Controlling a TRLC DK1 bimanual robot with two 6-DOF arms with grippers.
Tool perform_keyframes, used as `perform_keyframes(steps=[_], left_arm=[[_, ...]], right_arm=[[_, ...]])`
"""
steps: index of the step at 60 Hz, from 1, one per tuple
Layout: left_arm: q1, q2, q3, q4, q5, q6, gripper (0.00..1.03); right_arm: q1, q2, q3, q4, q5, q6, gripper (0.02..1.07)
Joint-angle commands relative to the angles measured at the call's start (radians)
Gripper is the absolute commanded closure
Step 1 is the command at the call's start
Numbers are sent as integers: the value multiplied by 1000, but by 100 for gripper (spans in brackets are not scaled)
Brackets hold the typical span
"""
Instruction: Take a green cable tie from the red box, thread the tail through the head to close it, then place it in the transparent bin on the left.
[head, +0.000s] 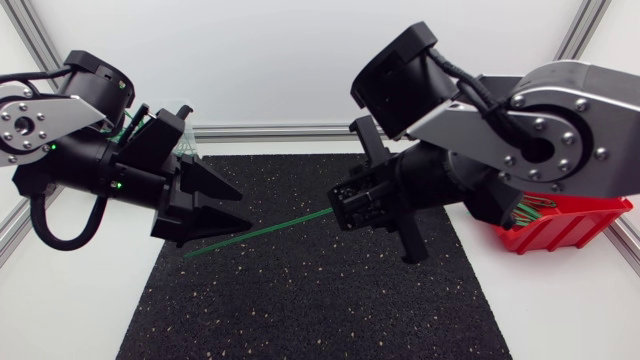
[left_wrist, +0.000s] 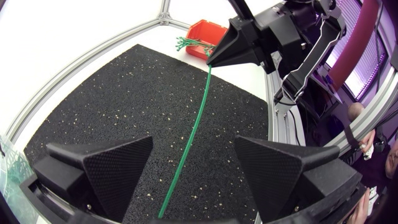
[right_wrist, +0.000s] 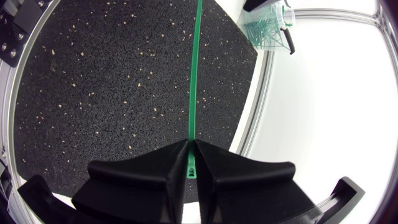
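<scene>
The green cable tie (head: 270, 232) is long, thin and bendy, so I think it could wobble or droop. If it does, the left gripper (head: 243, 208) may snap shut on air and miss it. The tie could also slide out of the right gripper (head: 340, 205) if the left one tugs on it. The head of the tie sits deep between the right fingers, so the tail may have no room to go through the hole.

The right gripper is closed tight on the head end of the tie, one finger on each side. The tie sticks straight out from it, above the black mat (head: 300, 300), and points left. The left gripper's fingers are wide apart and hold nothing. The tail runs outside the gap between them, and I cannot tell if it touches them.

The red box (head: 560, 225) is far to the right. The transparent bin (right_wrist: 267, 28) is on the far left, behind the left arm.
</scene>
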Motion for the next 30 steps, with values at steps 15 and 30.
perform_keyframes(steps=[15,30], left_arm=[[-69,61,77,-90,31,128,12],[-101,133,143,-181,50,214,21]], right_arm=[[93,-43,-16,31,51,-42,93],[144,-25,-15,57,73,-43,93]])
